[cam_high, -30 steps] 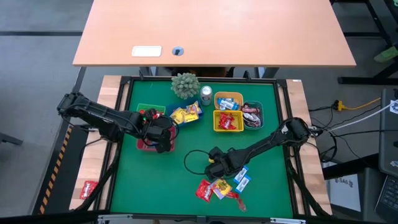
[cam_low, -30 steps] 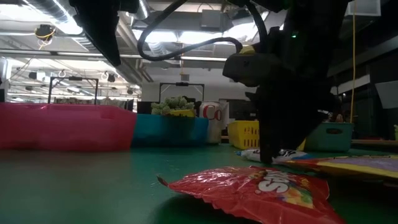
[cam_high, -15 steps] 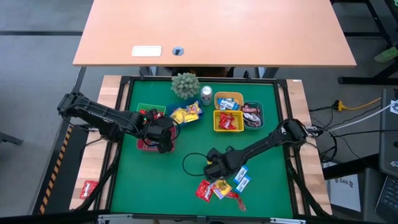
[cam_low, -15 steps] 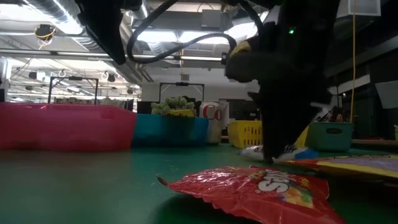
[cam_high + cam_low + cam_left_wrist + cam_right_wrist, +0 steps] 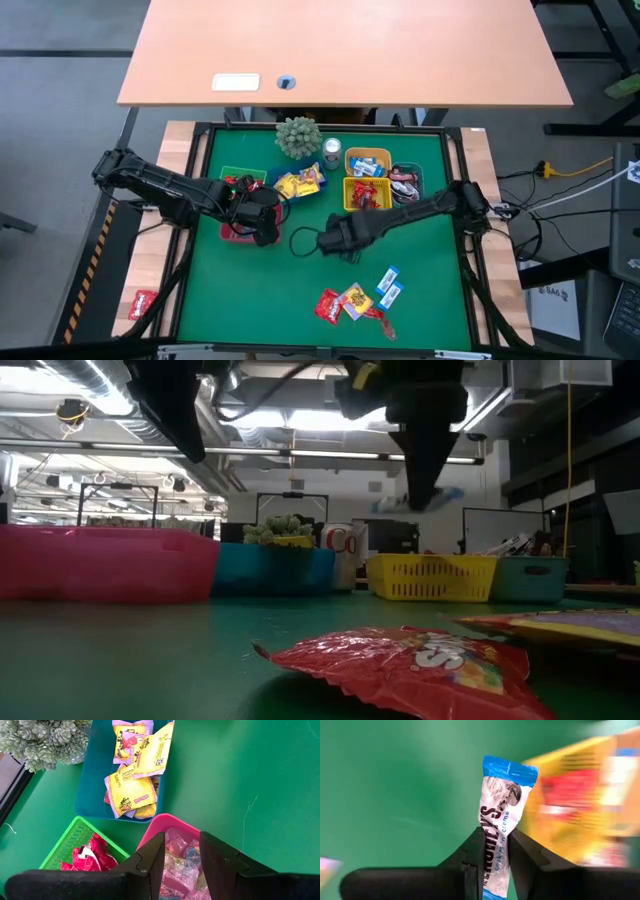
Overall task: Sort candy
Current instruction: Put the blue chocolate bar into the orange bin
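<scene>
Right gripper [image 5: 492, 865]: fingers clamped on blue-and-white wrapped candy bar [image 5: 501, 820] reading "cookies 'n' creme", raised above green worktop [image 5: 260, 290] beside yellow bin [image 5: 366, 195]. Left gripper [image 5: 181, 865]: fingers parted over pink bin [image 5: 172, 827] of clear-wrapped sweets.

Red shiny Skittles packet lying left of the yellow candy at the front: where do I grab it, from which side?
Come straight down on the red shiny Skittles packet; it lies flat on the green mat. Pinch its free left edge, probably, since a yellow wrapped candy crowds its right.
</scene>
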You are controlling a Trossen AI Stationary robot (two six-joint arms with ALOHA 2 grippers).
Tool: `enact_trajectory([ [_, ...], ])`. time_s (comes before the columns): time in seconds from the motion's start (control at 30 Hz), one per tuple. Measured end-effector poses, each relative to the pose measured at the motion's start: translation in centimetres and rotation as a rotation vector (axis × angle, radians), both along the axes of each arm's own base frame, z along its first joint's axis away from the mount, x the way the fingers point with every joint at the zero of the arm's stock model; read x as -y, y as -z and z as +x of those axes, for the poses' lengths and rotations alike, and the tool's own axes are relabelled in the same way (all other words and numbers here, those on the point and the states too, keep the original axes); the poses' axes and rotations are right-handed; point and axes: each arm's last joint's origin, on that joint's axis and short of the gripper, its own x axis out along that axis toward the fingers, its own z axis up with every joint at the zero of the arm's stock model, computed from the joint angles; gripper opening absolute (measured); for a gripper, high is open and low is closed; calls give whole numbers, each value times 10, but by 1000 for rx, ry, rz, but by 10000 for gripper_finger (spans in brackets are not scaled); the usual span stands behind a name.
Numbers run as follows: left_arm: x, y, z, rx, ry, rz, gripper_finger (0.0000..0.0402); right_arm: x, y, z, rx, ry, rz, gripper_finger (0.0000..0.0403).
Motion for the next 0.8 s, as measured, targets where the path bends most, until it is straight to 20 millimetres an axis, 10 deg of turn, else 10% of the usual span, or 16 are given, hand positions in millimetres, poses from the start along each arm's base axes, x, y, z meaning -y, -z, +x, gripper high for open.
enact_trajectory([
  [0.27,0,0,0,0,0,0,109,75,-20,4,-168,-145,-269,66],
  [0.8,0,0,0,-9,19,8,109,217,-15,-15,-191,127,88,67],
])
